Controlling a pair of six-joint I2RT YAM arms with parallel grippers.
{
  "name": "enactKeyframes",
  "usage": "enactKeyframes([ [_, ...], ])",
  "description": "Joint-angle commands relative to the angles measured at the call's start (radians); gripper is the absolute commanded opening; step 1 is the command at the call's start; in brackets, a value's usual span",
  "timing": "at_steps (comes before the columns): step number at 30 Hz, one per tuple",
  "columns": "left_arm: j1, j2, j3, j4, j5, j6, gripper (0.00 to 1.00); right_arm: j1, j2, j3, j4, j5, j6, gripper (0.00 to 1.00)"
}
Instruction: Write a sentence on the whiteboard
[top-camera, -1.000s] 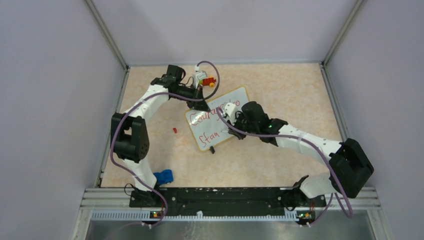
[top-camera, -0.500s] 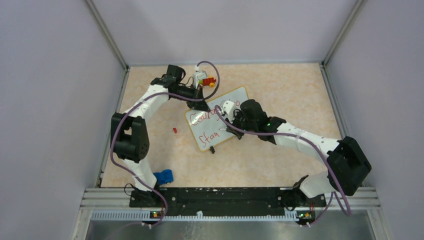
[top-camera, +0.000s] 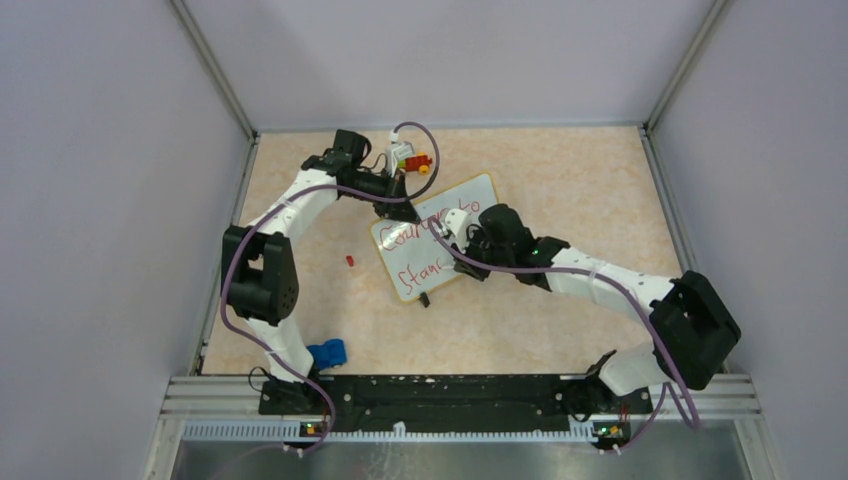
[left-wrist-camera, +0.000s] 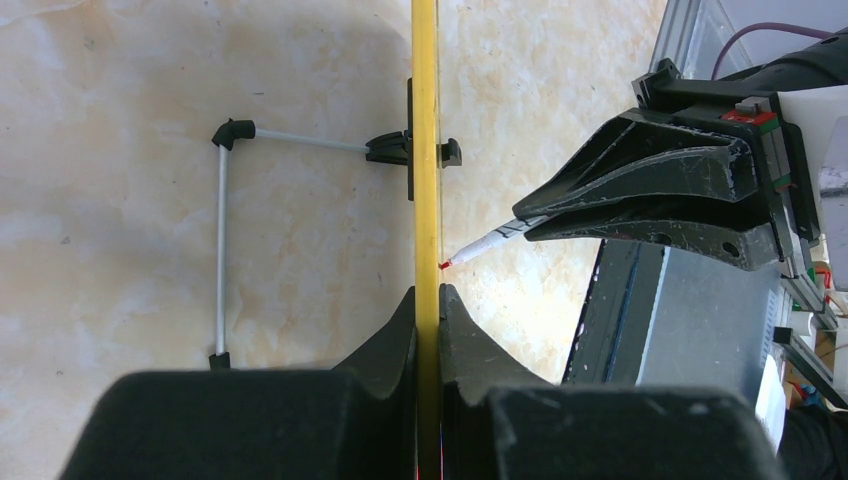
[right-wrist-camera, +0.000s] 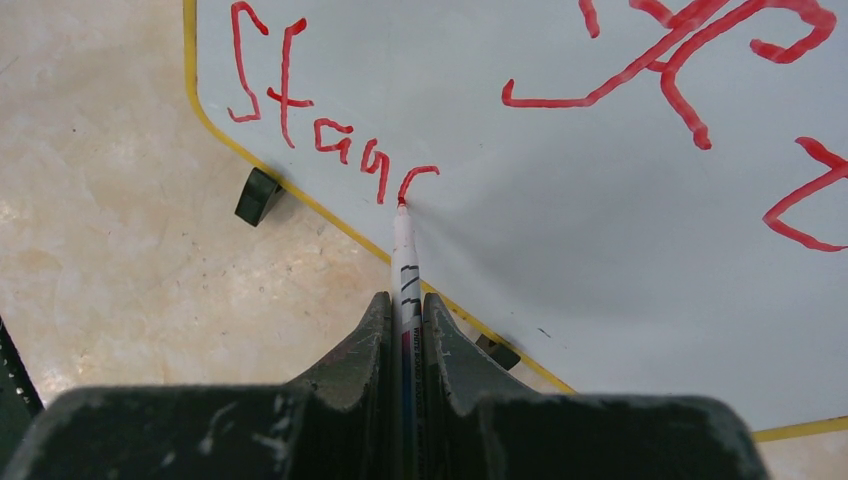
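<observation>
Shut on a thin marker (right-wrist-camera: 405, 255), the right gripper (right-wrist-camera: 405, 300) is poised over the lower line of the whiteboard (right-wrist-camera: 600, 260), and the red tip is touched to the glossy face just inside the board's near rim. The left gripper (left-wrist-camera: 428, 297) is closed on the yellow rim near the whiteboard's far left corner, so the board is pinched edge-on and steadied on its black feet (right-wrist-camera: 260, 195) and wire stand (left-wrist-camera: 220, 250). The whiteboard is judged light, stiff and slick, and likely to slide or tip under pen pressure. It is best taken by the rim, since fresh ink on the face would be smeared. Of the sentence (right-wrist-camera: 300, 110), "Stan" can be read on the lower line, followed by a short curved stroke at the tip. The upper line is partly hidden, though "Courage" and "to" can just be made out from overhead. Print on the marker barrel is too small to be read.
</observation>
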Motion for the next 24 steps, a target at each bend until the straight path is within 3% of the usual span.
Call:
enactKeyframes([
  [1,-0.024,0.027,-0.013,-0.097,-0.036,0.055,0.00,0.003,-0.002,-0.012,0.022,0.029,-0.017,0.00],
  [24,-0.024,0.030,-0.001,-0.098,-0.034,0.050,0.00,-0.064,-0.017,0.139,0.054,0.049,0.022,0.00],
])
